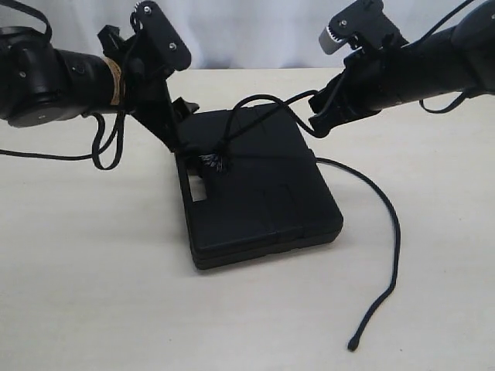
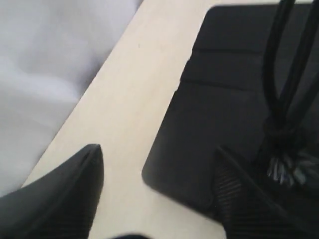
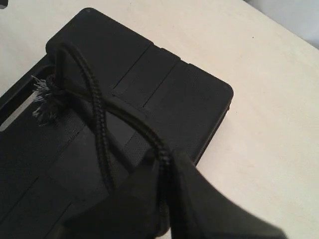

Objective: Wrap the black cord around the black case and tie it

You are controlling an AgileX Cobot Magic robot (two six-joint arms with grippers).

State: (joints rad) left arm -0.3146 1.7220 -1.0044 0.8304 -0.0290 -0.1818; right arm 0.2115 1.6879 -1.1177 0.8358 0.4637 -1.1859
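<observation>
Black case (image 1: 259, 185) lies flat on the table (image 1: 93, 270), roughly mid-scene, with its handle slot on the side toward the left arm.

Black cord (image 1: 390, 232): the frayed, knotted end sits on the lid near the handle slot. From there a strand rises off the lid in an arch and runs to the right gripper (image 1: 321, 116). The rest comes out at the right edge of the case and curves across the table. Its blunt tip lies well apart from the case, on the near side.

Right gripper (image 3: 162, 162): fingers (image 3: 209, 209) pressed together, pinching the cord (image 3: 99, 114) between them, well above the lid (image 3: 164, 84). In the right wrist view two strands cross on the lid ahead of the fingertips. The frayed tuft is beyond the crossing, beside the slot.

Left gripper (image 1: 182, 127): well above the far left corner of the case. In the left wrist view (image 2: 159, 199) the fingers (image 2: 70, 194) are spread and hold nothing. One is over the bare table. The other is over the lid (image 2: 219, 109), higher than the knot and frayed tuft of the cord (image 2: 284, 134). A case corner lies between the two fingers. Two cord strands run up from the knot across the lid.
</observation>
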